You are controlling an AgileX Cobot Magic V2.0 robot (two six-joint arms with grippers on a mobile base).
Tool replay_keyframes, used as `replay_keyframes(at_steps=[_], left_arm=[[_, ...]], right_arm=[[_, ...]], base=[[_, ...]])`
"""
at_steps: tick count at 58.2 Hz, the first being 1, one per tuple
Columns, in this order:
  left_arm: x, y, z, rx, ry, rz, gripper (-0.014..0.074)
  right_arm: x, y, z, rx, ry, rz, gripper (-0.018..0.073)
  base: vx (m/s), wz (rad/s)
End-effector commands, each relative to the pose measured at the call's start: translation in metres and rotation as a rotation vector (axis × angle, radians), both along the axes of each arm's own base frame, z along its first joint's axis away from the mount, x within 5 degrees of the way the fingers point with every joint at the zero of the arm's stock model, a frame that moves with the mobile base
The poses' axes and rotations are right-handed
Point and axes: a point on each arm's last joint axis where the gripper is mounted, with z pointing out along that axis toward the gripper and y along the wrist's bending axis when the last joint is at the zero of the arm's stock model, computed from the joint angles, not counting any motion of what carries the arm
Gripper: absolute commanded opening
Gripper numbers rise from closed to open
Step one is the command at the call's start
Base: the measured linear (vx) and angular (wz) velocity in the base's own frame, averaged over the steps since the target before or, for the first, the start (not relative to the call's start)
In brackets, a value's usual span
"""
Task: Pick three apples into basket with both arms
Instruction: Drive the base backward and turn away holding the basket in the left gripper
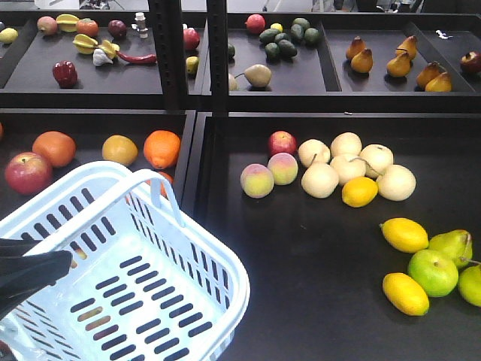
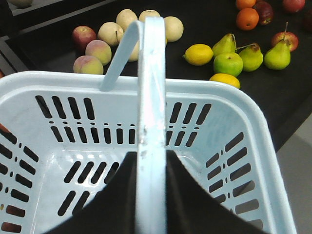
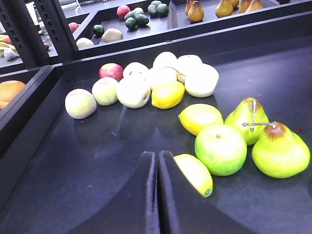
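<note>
- basket: empty, held up by its handle in front of the left tray.
- left gripper: clamped on that handle. A single hold, so the basket may swing or tip when fruit lands.
- right gripper: pressed closed, empty, low over the right tray. Unless it opens first, it will shove fruit.
- apples: one left of the basket, another apple touching the peaches, a likely mis-pick.
- lemon: just beside the right fingertips, may roll.

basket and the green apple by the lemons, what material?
Basket: moulded plastic, pale blue-white, semi-gloss; uniform slotted holes and sheen on the handle suggest it. Green apple: possibly a plastic or foam replica, given its even, waxy colour and soft highlight; real fruit can't be ruled out.
</note>
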Motion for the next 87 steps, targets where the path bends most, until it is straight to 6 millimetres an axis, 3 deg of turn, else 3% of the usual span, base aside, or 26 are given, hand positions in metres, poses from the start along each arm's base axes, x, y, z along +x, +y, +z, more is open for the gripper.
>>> replay_keyframes(at_steps=[1,44,87], left_arm=[[0.0019,-0.0007,0.0157,-0.082,-0.073,0.026,-0.0006],[0.0019,-0.0007,0.0157,-0.082,-0.073,0.026,-0.0006],[0.0018,-0.0007,0.0156,-0.081,-0.072,0.026,-0.0006]], right_arm=[[0.001,0.0011,0.0031,-0.005,-0.072,0.012,-0.0005],[0.001,0.0011,0.0031,-0.005,-0.072,0.012,-0.0005],[0.001,0.0011,0.0031,-0.005,-0.072,0.012,-0.0005]], base=[[-0.01,0.03],[-0.04,0.15],[-0.12,0.46]])
